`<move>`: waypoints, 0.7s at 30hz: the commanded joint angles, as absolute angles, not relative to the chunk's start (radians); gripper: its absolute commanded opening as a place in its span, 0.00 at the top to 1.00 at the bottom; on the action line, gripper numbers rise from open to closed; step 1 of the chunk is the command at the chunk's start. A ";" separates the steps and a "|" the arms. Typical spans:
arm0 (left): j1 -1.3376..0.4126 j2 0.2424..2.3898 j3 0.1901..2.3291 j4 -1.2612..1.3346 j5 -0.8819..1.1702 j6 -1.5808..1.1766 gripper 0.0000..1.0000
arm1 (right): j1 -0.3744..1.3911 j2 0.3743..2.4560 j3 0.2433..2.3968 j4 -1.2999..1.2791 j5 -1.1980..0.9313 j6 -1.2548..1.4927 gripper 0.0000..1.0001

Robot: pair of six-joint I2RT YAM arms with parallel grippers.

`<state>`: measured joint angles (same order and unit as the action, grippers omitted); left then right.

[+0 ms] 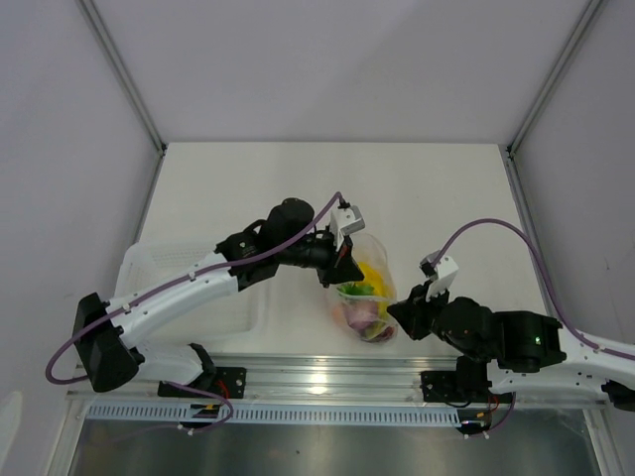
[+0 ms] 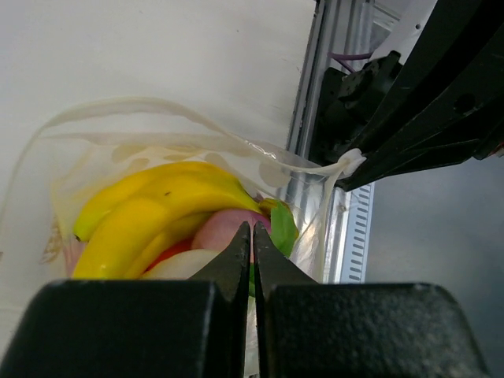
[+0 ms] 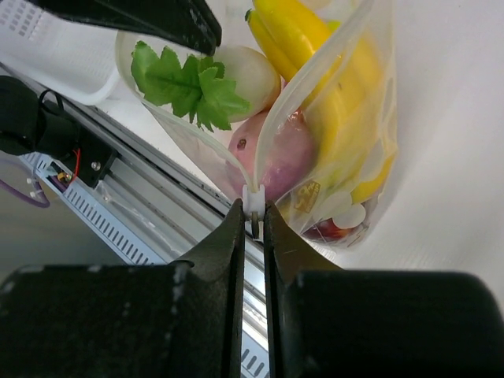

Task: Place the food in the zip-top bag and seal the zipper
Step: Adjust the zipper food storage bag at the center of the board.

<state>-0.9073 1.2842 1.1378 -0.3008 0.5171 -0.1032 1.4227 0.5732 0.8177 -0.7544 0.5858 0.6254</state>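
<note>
Fingers [image 3: 228, 236] of right gripper [image 3: 253, 214] pinch zipper [image 3: 285, 110] end of bag [image 3: 378, 142]; left gripper [image 2: 252, 236] fingers pressed together over bag's open mouth. Banana [image 2: 157, 201], radish [image 3: 244, 71] inside bag.

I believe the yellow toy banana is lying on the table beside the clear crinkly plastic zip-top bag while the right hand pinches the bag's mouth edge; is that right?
Not quite. The yellow toy banana is inside the clear crinkly plastic zip-top bag, not lying beside it, as the left wrist view shows. The right hand does pinch the bag's mouth edge.
</note>
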 commanded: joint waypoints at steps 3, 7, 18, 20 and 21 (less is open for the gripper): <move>-0.907 1.273 1.167 -0.270 0.557 -0.186 0.99 | 1.420 0.575 0.862 -0.796 0.693 0.745 1.00; -0.911 1.201 1.100 -0.163 0.575 -0.212 0.99 | 1.419 0.574 0.870 -0.790 0.718 0.747 1.00; -0.933 1.382 1.386 -0.676 0.469 -0.020 0.99 | 1.420 0.603 0.907 -0.790 0.680 0.715 1.00; -0.933 1.397 1.408 -0.715 0.427 -0.015 0.99 | 1.420 0.617 0.905 -0.779 0.670 0.709 1.00; -0.933 1.405 1.422 -0.725 0.405 -0.014 0.99 | 1.420 0.621 0.905 -0.778 0.669 0.706 1.00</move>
